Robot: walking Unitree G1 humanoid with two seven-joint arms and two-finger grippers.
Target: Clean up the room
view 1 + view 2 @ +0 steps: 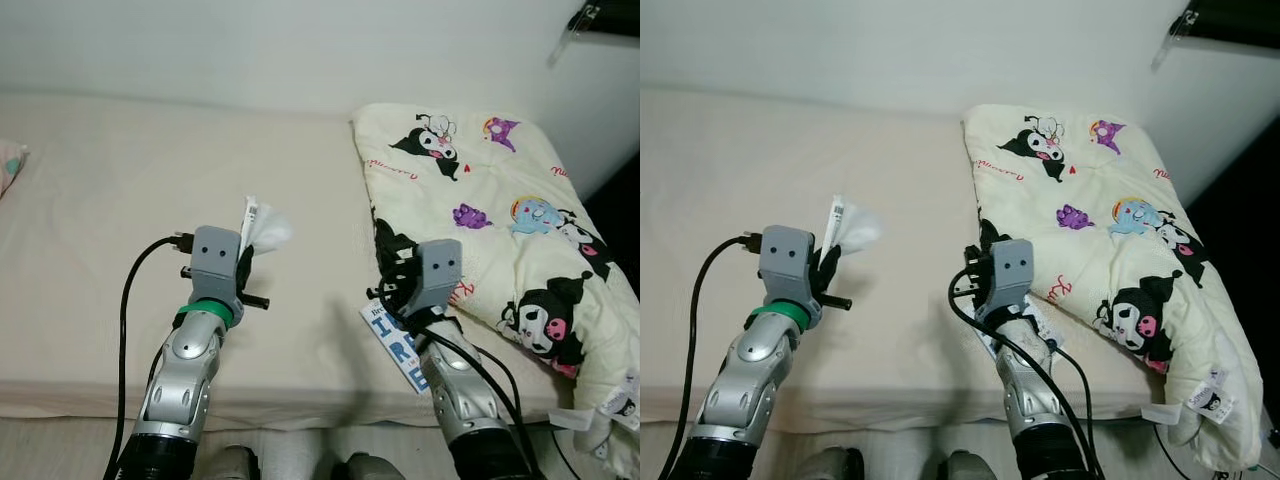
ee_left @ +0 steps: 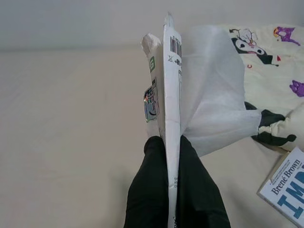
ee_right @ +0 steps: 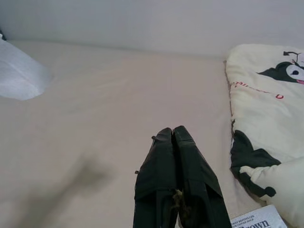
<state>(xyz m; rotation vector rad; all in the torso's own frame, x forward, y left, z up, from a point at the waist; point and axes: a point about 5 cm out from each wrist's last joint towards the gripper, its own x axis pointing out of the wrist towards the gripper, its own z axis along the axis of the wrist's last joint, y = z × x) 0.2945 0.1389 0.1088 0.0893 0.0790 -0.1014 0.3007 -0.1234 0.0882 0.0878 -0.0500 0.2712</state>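
Cream bed (image 1: 100, 250) against a white wall (image 1: 250, 50). Pale yellow cartoon-print quilt (image 1: 480, 190) folded on the right side, one edge hanging off the front. Pink patterned pillow corner (image 1: 8, 162) at far left.

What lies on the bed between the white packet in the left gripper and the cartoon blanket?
Only bare bed sheet, seen in both eye views between white packet and blanket.

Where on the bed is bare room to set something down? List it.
Bare: the sheet from the far wall to the near edge, left of the blanket; also between the grippers. Crowded: the right side, where the blanket and the book lie by the shut right gripper. The left gripper holds a wrapper.
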